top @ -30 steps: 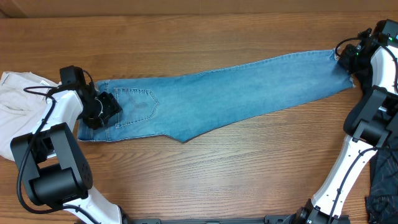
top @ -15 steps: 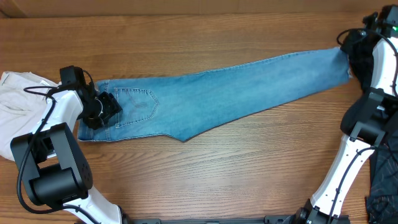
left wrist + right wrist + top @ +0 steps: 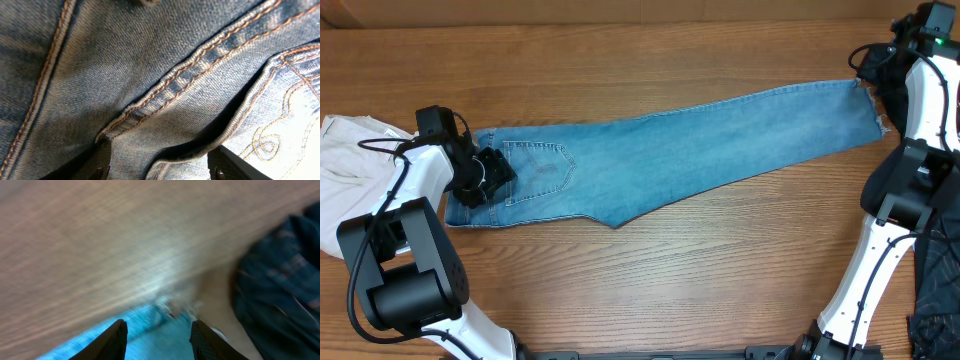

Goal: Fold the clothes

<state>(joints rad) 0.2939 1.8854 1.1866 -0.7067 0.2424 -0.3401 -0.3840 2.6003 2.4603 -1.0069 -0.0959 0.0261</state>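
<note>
jeans: The jeans (image 3: 700, 150) lie flat across the far half of the table (image 3: 670, 290), waist at its left end and hem (image 3: 865, 105) at its right end. Only one back pocket (image 3: 542, 165) shows, so I judge the legs are already stacked one on the other.
left claw: The left claw (image 3: 485, 178) is planted on the waist toward the table's left end. The wrist view shows the fingers (image 3: 97, 169) spread wide and pressed into the denim (image 3: 150, 75), with a seam ridge bunched between them. It looks unclenched: a weight, not a pinch.
why left: My guess is you use it as an anchor, so the waist can't creep along the table when the far end gets pulled.
right claw: The right claw (image 3: 868, 72) hangs at the table's far right corner, just off the hem's upper corner. In its own blurred view, the claw (image 3: 159, 327) has its fingers apart with nothing between them. Blue cloth (image 3: 75, 350) is below it, not in it.
stage: The cloth is laid out straight and the crosswise fold is not started.
next: You'd need a fresh grab on the hem, then carry it across the table toward the waist.
risk: Catch only the top layer and the legs split.
clutter: The cream trousers (image 3: 350, 170) sit at the table's left edge and the black garment (image 3: 932, 290) at its right edge. Keep both out of the fold.
</note>
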